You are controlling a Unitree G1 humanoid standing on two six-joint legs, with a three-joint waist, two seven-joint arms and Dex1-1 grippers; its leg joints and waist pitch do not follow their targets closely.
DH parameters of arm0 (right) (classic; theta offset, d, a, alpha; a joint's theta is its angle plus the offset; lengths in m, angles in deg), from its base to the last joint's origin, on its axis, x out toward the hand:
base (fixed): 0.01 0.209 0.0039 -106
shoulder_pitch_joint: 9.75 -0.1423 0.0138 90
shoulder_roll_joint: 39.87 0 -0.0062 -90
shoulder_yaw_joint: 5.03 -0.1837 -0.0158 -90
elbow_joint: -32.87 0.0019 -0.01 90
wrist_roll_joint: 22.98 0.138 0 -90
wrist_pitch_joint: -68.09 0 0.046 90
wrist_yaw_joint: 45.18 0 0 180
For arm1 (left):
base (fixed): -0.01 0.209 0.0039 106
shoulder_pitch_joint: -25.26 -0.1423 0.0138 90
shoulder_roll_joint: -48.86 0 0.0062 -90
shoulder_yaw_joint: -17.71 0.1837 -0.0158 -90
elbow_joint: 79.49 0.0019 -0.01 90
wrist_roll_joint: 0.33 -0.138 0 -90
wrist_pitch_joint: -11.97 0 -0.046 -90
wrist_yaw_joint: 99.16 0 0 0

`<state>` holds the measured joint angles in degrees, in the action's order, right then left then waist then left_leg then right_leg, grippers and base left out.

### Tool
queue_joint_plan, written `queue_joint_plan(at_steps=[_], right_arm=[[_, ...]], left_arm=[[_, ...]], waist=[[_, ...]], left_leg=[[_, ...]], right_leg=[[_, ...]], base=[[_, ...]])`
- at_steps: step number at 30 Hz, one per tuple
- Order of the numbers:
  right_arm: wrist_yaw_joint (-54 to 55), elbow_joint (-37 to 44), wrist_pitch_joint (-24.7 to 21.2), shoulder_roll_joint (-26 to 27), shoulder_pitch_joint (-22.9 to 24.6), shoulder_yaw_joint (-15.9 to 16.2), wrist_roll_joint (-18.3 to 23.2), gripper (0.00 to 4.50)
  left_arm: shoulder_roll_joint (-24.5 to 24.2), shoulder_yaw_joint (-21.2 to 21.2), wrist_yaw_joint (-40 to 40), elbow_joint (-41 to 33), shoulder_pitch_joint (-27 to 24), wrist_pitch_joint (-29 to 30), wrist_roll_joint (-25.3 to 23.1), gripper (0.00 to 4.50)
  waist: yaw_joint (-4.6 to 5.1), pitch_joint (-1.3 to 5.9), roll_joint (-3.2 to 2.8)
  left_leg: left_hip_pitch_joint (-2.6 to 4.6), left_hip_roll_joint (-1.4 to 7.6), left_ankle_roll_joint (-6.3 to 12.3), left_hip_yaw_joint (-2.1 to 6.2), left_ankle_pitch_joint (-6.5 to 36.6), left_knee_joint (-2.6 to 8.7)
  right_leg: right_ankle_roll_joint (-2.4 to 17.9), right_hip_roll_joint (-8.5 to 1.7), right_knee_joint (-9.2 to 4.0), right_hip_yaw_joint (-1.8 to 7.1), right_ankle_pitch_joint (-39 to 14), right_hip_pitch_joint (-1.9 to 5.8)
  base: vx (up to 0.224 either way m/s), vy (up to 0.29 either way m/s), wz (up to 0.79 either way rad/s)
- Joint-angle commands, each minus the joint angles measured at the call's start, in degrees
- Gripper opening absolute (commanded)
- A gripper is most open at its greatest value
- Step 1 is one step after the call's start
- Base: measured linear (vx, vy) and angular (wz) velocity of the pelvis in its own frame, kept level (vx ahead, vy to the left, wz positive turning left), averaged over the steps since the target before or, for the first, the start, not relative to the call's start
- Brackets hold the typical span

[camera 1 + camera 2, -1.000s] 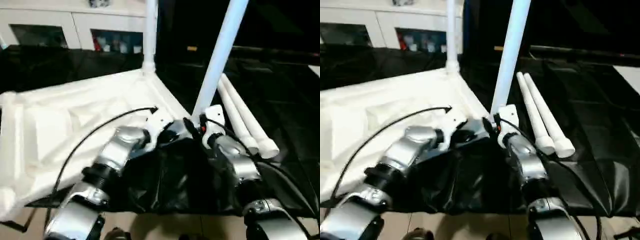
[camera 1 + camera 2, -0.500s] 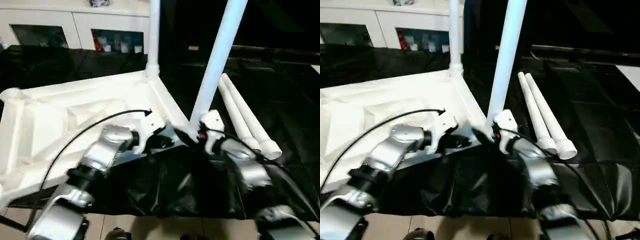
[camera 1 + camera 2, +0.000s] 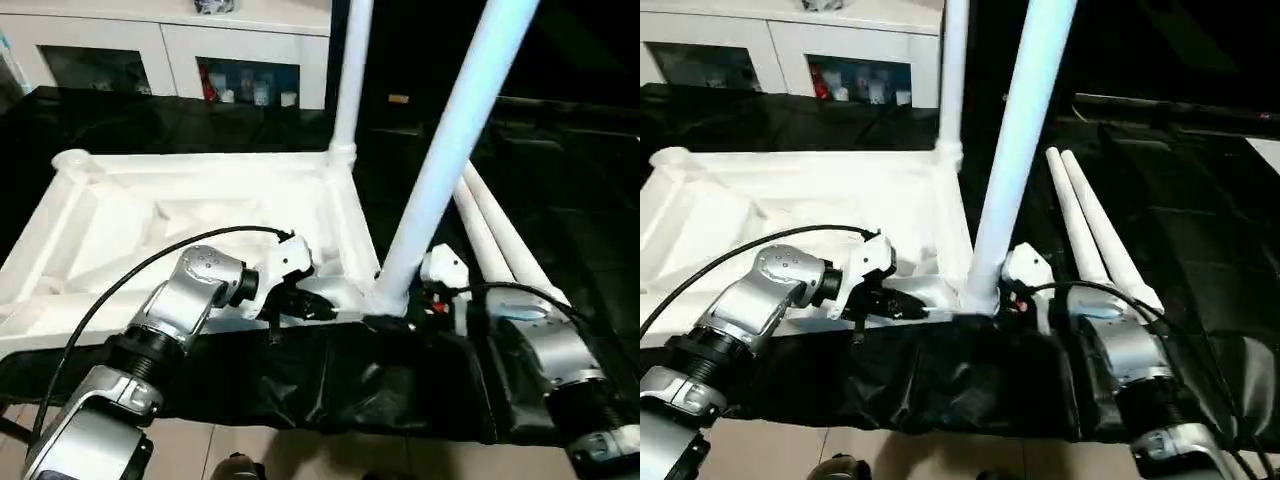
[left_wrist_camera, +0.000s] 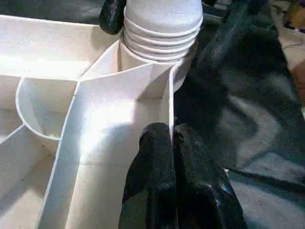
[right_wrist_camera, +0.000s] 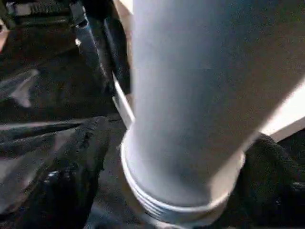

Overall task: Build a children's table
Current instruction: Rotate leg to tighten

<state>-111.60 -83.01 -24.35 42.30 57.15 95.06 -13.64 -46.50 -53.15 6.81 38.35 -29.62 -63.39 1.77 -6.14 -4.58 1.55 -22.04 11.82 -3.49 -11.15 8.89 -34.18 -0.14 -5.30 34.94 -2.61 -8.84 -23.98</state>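
The children's table top [image 3: 150,215] lies upside down, ribbed side up. One white leg [image 3: 347,90] stands in its far corner. A second leg [image 3: 445,170] rises tilted from the near right corner socket, and its ringed base [image 4: 162,28] sits in that socket. My left gripper [image 3: 318,307] is shut on the thin near wall of the top, right beside that socket, with the fingers [image 4: 157,191] pinching the wall. My right gripper [image 5: 176,162] is open, one finger [image 5: 76,167] on each side of the leg's base with a narrow gap. Two loose legs [image 3: 500,245] lie to the right.
A crumpled black sheet [image 3: 390,385] covers the work surface under and in front of the top, up to the near edge. White cabinets with glass doors [image 3: 245,60] stand at the back. My left arm's cable [image 3: 150,270] arcs over the top.
The view has shifted. My left gripper has shifted and stays shut on the near wall. My right gripper's fingers spread apart around the near leg's base.
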Motion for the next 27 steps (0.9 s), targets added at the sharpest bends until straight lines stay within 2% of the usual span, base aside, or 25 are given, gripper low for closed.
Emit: queue_joint_plan(at_steps=[1, 3, 9, 13, 16, 19, 21, 22, 23, 24, 25, 27], right_arm=[[-1.09, 0.94, -0.46, -0.45, -0.18, 0.81, 0.43, 3.47], [-1.0, 0.92, -0.47, -0.38, -0.25, 0.9, 0.45, 3.41], [-0.77, 1.88, -1.0, 0.4, 0.47, 1.31, 0.55, 2.84], [-0.19, 2.81, -1.4, 1.75, 1.46, 0.53, 1.5, 2.77], [1.64, 3.45, -2.44, 3.16, 2.22, -0.2, 2.47, 2.77], [10.32, 1.03, -2.6, 6.64, 1.72, -1.58, 0.7, 2.76], [18.89, -2.36, -2.12, 9.83, 0.47, -2.73, -1.47, 2.76], [26.67, -5.41, -1.7, 12.85, -0.69, -3.76, -3.44, 2.76], [26.67, -5.41, -1.7, 12.85, -0.69, -3.76, -3.44, 2.75], [29.85, -6.59, -1.9, 14.3, -1.25, -4.17, -4.22, 2.75], [33.63, -7.87, -1.97, 16.07, -1.98, -4.4, -5.04, 2.75], [40.41, -10.2, -1.61, 19.18, -3.48, -4.56, -6.62, 2.75]], left_arm=[[0.1, 0.58, -1.71, -1.87, 1.57, -0.83, 0.85, 0.0], [0.02, 0.57, -1.88, -1.9, 1.56, -0.79, 0.88, 0.0], [-0.15, 0.4, -1.76, -1.94, 1.46, -0.83, 0.87, 0.0], [0.36, 0.09, -0.96, -2.14, 1.23, -0.94, 1.01, 0.0], [1.98, -0.94, 1.08, -2.48, 0.99, -0.74, 1.67, 0.0], [4.84, -1.81, 6.92, -2.29, 1.19, -0.3, 0.64, 0.0], [7.19, -2.32, 12.04, -1.76, 1.7, 0.43, -0.52, 0.0], [9.36, -2.81, 16.14, -1.39, 2.13, 1.25, -1.19, 0.0], [9.36, -2.81, 16.14, -1.39, 2.13, 1.25, -1.19, 0.0], [10.24, -2.87, 17.7, -1.33, 2.28, 1.36, -1.54, 0.0], [11.35, -3.1, 20.12, -1.0, 2.58, 1.72, -2.02, 0.0], [13.47, -3.6, 24.85, -0.15, 3.13, 1.89, -2.91, 0.0]], waist=[[0.02, 4.59, -0.18], [-0.03, 4.58, -0.16], [-0.19, 4.67, -0.24], [-0.21, 4.69, -0.07], [-0.21, 4.68, -0.22], [-0.04, 4.66, -0.16], [0.32, 4.56, -0.17], [0.74, 4.48, -0.16], [1.02, 4.53, -0.13], [1.22, 4.62, -0.02], [1.64, 4.53, -0.12], [1.76, 4.6, -0.17]], left_leg=[[1.52, 1.17, 0.03, 0.88, 21.03, 4.49], [1.56, 1.17, -0.14, 0.87, 21.1, 4.49], [1.51, 1.21, -0.22, 0.93, 20.82, 4.57], [1.5, 1.18, -0.17, 0.86, 20.95, 4.53], [1.55, 1.24, -0.27, 0.9, 20.9, 4.59], [1.56, 1.18, -1.02, 0.98, 21.79, 4.58], [1.58, 1.08, -1.83, 1.04, 22.29, 4.57], [1.45, 0.92, -2.3, 1.22, 22.85, 4.63], [1.44, 0.86, -2.5, 1.23, 22.97, 4.6], [1.37, 0.79, -2.3, 1.38, 22.78, 4.59], [1.2, 0.74, -2.26, 1.3, 22.64, 4.62], [1.43, 0.73, -2.32, 1.32, 22.75, 4.56]], right_leg=[[10.71, -2.59, -4.91, 1.48, -23.34, 2.32], [10.76, -2.58, -4.92, 1.49, -23.31, 2.27], [10.95, -2.53, -4.73, 1.46, -22.26, 2.37], [10.93, -2.59, -4.8, 1.48, -22.44, 2.36], [10.83, -2.62, -4.85, 1.49, -22.71, 2.23], [10.69, -2.65, -4.93, 1.38, -23.74, 2.2], [9.5, -2.74, -5.17, 1.31, -26.44, 1.91], [8.82, -2.79, -5.36, 1.1, -28.45, 2.02], [8.54, -2.8, -5.47, 1.04, -29.16, 1.97], [7.67, -2.88, -5.71, 0.95, -30.06, 2.2], [7.52, -2.71, -5.69, 1.05, -29.81, 2.0], [7.39, -2.7, -5.83, 1.0, -29.9, 1.82]], base=[[0.0, 0.0, 0.0], [0.0, 0.0, 0.0], [0.0, 0.0, 0.0], [0.0, 0.0, 0.0], [0.0, 0.0, 0.0], [0.0, 0.0, 0.0], [0.0, 0.0, 0.0], [0.0, 0.0, 0.0], [0.0, 0.0, 0.0], [0.0, 0.0, 0.0], [0.0, 0.0, 0.0], [0.0, 0.0, 0.0]])
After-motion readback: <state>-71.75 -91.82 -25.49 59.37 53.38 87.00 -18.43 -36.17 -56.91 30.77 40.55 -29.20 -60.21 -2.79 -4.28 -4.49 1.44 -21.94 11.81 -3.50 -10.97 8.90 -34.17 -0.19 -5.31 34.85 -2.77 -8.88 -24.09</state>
